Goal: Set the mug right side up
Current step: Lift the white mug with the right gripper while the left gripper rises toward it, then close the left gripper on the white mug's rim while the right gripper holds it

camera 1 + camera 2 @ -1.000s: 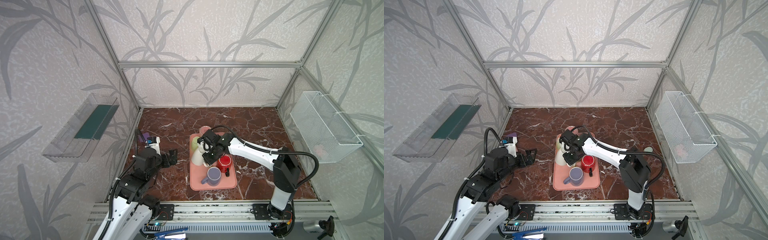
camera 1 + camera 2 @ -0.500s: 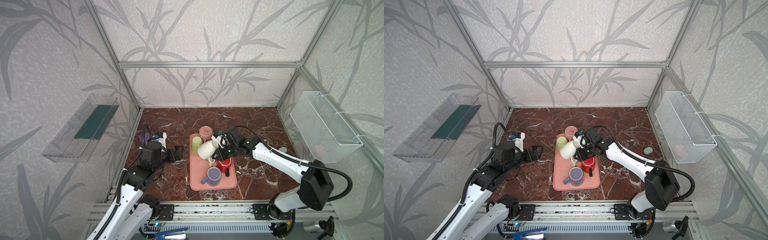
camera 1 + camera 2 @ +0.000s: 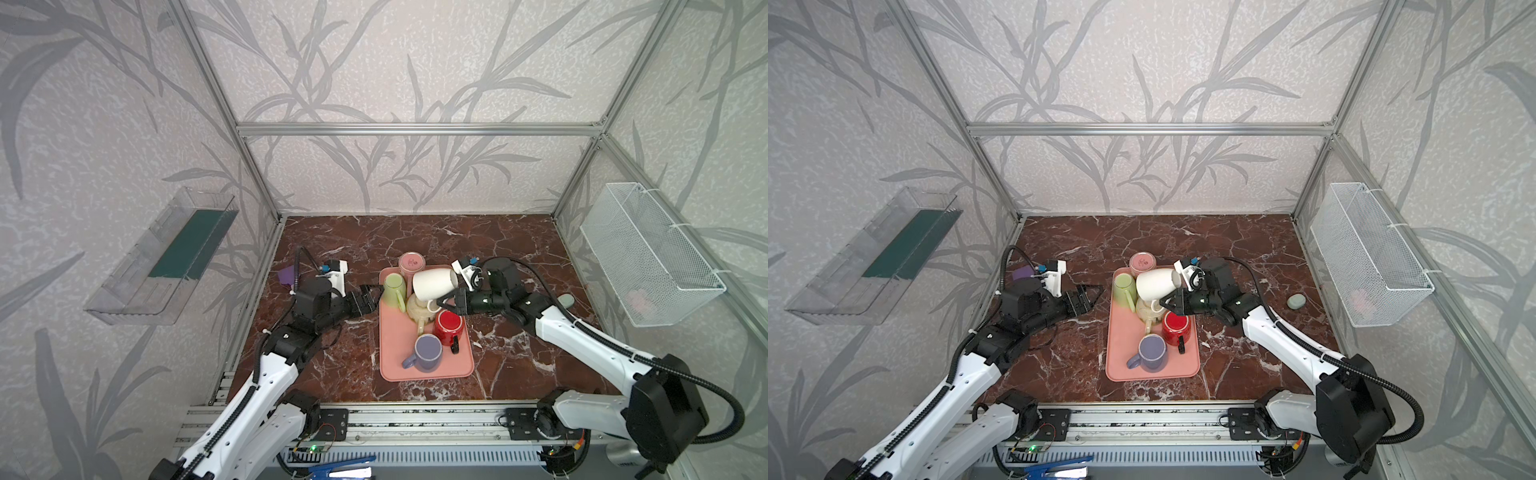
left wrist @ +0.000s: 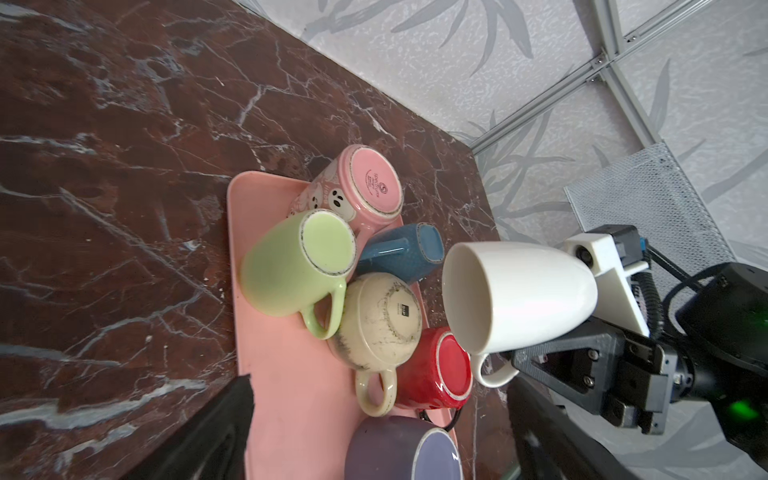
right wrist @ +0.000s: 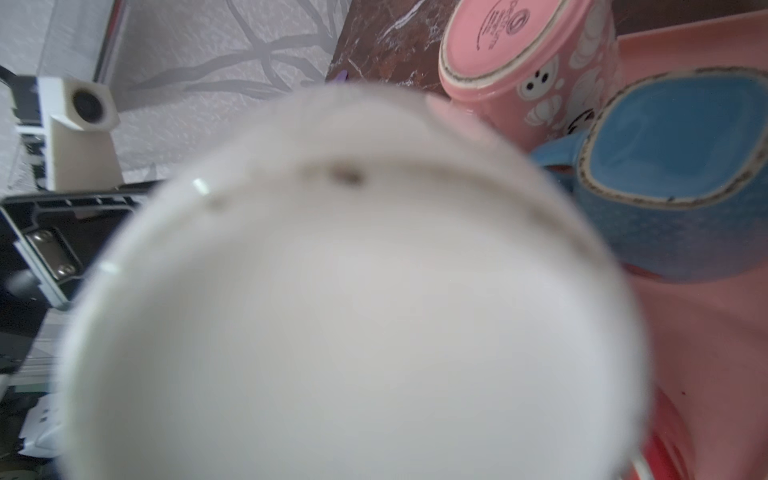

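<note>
Over the tray (image 3: 399, 353), right gripper (image 3: 449, 302) pinches white mug (image 3: 432, 284) sideways, mouth left; left gripper (image 3: 370, 296) spread; wrist views reveal blue mug (image 4: 399, 251).

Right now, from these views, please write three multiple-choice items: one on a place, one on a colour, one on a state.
1. Where is the white mug? A) on the table B) in the air over the pink tray, held by the right gripper C) in the wire basket
2. Which mug stands opening up? A) the red mug B) the green mug C) the purple mug
3. The left gripper's fingers are: A) open, empty B) shut on the green mug C) shut on the tray
Answers: B, its handle is clamped above the tray; C, its inside shows; A, they stand apart.
</note>
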`<state>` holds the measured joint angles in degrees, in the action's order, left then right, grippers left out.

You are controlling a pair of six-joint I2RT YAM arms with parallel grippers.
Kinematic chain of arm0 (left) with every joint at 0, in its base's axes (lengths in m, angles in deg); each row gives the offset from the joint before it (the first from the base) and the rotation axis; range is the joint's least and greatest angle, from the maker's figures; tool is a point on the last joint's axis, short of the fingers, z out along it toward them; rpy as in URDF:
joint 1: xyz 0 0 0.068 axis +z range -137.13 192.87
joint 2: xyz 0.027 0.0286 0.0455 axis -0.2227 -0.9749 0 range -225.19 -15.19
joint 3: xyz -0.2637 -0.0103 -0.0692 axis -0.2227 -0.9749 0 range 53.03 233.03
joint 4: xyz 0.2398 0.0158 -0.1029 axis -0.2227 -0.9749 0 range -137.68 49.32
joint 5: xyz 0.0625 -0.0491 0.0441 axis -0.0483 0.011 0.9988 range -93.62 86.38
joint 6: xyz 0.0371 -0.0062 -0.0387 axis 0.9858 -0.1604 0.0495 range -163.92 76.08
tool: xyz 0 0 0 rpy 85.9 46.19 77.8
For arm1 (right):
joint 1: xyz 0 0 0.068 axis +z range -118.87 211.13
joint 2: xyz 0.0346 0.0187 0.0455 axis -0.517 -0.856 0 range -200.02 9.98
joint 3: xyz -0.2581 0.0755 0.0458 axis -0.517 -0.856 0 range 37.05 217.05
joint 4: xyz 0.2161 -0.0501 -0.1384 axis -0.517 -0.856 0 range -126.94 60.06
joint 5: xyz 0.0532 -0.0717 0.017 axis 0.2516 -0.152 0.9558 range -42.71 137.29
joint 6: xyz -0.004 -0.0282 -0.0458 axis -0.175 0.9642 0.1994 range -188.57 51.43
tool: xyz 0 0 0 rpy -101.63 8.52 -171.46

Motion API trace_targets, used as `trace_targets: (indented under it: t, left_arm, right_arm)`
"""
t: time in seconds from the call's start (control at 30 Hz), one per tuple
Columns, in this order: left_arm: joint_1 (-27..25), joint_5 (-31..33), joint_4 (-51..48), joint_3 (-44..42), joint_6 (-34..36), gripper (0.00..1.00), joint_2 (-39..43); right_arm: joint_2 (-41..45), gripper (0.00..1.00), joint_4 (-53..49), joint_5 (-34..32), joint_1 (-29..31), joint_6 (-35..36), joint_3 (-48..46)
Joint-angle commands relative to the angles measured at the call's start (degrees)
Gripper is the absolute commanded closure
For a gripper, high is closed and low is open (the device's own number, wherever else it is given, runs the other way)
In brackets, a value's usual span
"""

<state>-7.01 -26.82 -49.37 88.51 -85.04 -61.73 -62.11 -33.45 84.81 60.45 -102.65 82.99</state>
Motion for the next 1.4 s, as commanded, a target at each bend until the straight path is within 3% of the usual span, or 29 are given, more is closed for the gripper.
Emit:
trace_targets:
  t: [0.0, 0.37, 0.5, 1.13, 1.37]
  left_arm:
    - [-0.2, -5.3, 11.9, -2.9, -5.1, 0.13, -0.1]
    - [-2.9, -8.2, 29.2, -6.5, -11.6, 0.37, -5.2]
    - [-4.9, -8.3, 37.4, -6.6, -11.6, 0.38, -8.8]
    - [-9.7, -8.3, 46.8, -1.3, -11.6, 0.38, -18.8]
    - [-10.3, -8.3, 50.8, -1.0, -11.6, 0.38, -21.8]
  right_arm:
    - [1.9, 1.00, 14.1, 5.4, -1.0, -5.1, 0.6]
    - [-3.5, 1.00, 24.9, 9.1, -1.7, -11.4, 5.5]
    - [-5.6, 1.00, 28.3, 11.5, -1.8, -13.7, 6.9]
    - [-7.3, 1.00, 29.3, 16.8, -1.8, -14.7, 8.8]
    - [-9.7, 1.00, 38.1, 20.8, -1.7, -20.4, 8.0]
